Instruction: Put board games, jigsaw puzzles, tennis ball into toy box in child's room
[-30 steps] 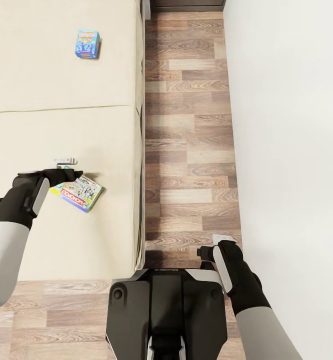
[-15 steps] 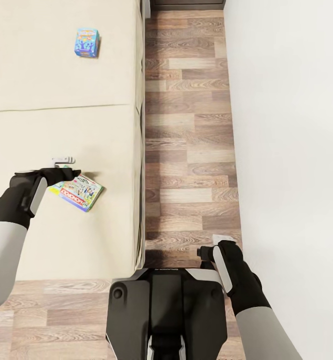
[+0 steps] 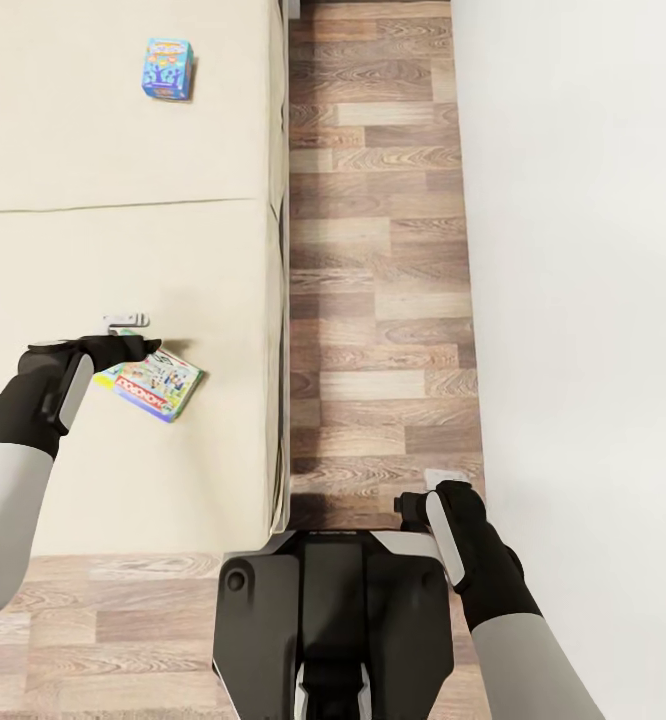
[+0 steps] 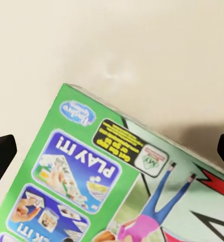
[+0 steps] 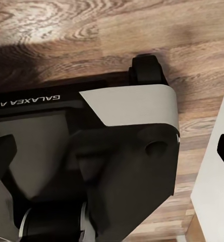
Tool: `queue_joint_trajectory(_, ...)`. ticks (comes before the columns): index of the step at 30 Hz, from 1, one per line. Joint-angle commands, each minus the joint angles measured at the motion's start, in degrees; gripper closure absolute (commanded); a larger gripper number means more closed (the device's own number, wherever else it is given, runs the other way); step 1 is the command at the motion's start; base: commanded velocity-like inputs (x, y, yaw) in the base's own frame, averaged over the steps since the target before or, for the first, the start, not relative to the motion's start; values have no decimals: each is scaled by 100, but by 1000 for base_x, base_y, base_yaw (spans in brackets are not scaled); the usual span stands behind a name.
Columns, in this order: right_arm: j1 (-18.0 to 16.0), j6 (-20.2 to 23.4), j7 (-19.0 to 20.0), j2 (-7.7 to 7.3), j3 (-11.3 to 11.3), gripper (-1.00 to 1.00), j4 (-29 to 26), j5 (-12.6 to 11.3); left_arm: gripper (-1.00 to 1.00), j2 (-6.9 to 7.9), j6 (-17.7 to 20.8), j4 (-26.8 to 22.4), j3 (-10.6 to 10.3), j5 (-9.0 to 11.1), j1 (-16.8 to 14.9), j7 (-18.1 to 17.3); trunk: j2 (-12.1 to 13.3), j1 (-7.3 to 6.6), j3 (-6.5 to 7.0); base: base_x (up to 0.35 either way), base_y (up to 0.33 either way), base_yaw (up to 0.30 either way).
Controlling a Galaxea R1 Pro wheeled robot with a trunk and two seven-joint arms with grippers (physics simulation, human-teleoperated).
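Two board games lie on the beige bed [image 3: 93, 250]. A blue one [image 3: 168, 68] sits far up the mattress. The green, yellow and red Monopoly box [image 3: 160, 384] rests near the bed's right edge, lying flat and turned at an angle. My left gripper [image 3: 131, 335] hovers open over that box's left corner; in the left wrist view the box [image 4: 107, 186] lies between the widely spread black fingertips [image 4: 1, 159]. My right gripper [image 3: 423, 492] is open and empty, held low by my base, whose black and white shell [image 5: 127, 151] sits under its fingers.
A strip of wood-plank floor [image 3: 378, 250] runs between the bed's right side and a white wall [image 3: 573, 250]. My black base [image 3: 333, 610] stands at the foot of the bed on that strip.
The whole view has shifted slightly, so the blue box sits higher in the picture. My left gripper stays over the Monopoly box's corner; the right arm has not moved.
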Motion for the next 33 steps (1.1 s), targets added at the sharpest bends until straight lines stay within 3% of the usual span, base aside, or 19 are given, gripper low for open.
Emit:
queue_joint_trajectory(1, -1, 14, -48, 4, -9, -100, -6, -56, -100, 0, 36, -5, 8, 35, -1, -10, -8, 3, -14, 0, 0, 0)
queue_joint_trajectory(33, 16, 5, -48, 4, -17, -100, -6, -60, -100, 0, -9, -5, -2, 27, -1, -5, -8, 3, -63, -80, -11, 0)
